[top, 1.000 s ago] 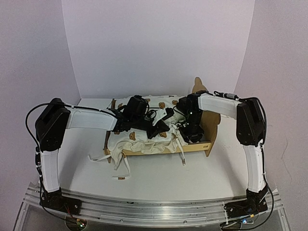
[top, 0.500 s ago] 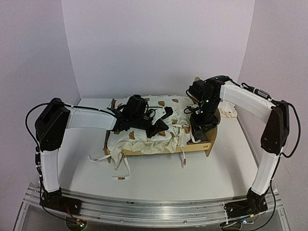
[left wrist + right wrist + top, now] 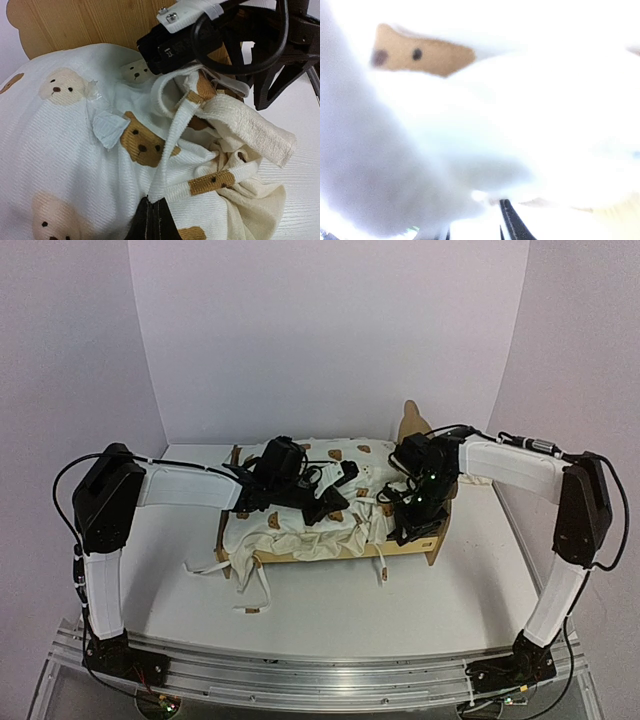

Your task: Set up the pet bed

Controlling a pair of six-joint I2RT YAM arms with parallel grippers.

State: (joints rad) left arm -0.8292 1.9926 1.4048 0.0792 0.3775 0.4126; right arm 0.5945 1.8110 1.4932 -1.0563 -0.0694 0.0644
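A rumpled bear-print cushion (image 3: 290, 530) lies in the pet bed (image 3: 412, 546).

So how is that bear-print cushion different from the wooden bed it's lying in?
The cushion is soft cream cloth printed with brown bears; the pet bed is stiff, plain light wood. The cushion lies rumpled and bunched, its tie strings loose; the pet bed stands level on the table. Shared: a bear theme, since the pet bed has an ear-like bump on top.
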